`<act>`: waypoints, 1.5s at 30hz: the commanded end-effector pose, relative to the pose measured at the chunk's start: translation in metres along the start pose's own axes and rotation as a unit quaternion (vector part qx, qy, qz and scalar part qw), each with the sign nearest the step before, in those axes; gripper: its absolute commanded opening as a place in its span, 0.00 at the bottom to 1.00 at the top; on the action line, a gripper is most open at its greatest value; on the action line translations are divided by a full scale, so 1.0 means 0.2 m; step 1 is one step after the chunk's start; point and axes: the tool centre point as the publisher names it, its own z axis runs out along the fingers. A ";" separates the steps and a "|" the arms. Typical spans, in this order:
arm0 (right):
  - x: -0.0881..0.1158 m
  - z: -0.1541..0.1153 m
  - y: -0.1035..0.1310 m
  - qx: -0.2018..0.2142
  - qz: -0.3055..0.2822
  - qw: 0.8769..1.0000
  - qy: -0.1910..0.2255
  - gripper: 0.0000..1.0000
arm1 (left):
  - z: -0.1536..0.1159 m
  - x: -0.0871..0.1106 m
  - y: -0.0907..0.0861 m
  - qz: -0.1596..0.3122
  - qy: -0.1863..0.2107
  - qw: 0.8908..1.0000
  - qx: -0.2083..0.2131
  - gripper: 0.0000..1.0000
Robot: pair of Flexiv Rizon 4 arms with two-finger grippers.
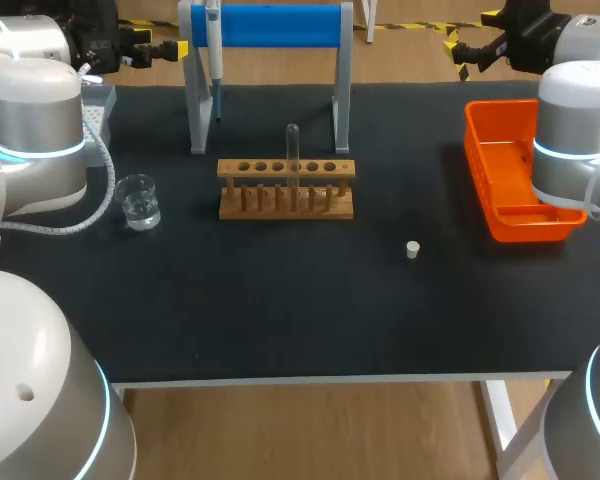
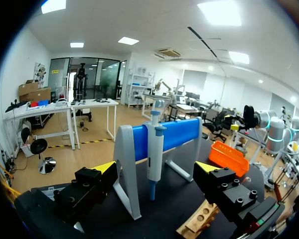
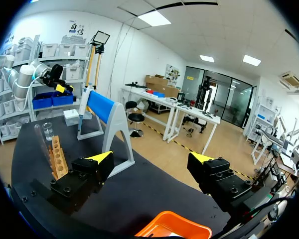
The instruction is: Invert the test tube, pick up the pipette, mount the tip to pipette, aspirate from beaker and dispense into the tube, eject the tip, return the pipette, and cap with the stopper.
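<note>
The left arm (image 1: 35,130) is at the back corner of the worktop (image 1: 280,320), jaws released. Near it stands the beaker (image 1: 138,201). The pipette (image 1: 213,40) hangs on the blue stand (image 1: 270,25). In front, the test tube (image 1: 293,150) stands upright in the wooden rack (image 1: 285,190). The stopper (image 1: 413,249) lies apart, near the orange bin (image 1: 500,180). The right arm (image 1: 575,130) also has its jaws released.

Black table (image 1: 280,320) throughout. Blue-and-grey stand (image 1: 270,25) at upper middle, orange bin (image 1: 490,190) at right. Tan wooden rack (image 1: 285,205), white stopper (image 1: 413,250).

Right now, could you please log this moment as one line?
left fingers open; right fingers open; clear glass test tube standing in wooden rack; white-blue pipette on blue-barred stand
</note>
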 end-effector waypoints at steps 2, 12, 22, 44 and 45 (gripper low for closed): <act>0.00 0.00 0.00 0.000 0.000 1.000 0.000 1.00 | 0.00 0.00 0.01 0.000 -0.001 1.000 0.002 1.00; 0.00 0.00 0.00 0.000 0.000 1.000 0.000 1.00 | 0.00 0.00 0.01 0.000 -0.001 1.000 0.002 1.00; 0.17 -0.07 0.01 -0.052 -0.028 0.997 0.046 1.00 | 0.00 0.00 0.01 0.000 -0.001 1.000 0.002 1.00; 1.16 -0.14 -0.18 -0.151 -0.079 0.958 0.230 1.00 | 0.00 0.00 0.01 0.000 -0.001 1.000 0.002 1.00; 1.18 -0.13 -0.19 -0.153 -0.080 0.957 0.231 1.00 | 0.00 0.00 0.01 0.000 -0.001 1.000 0.002 1.00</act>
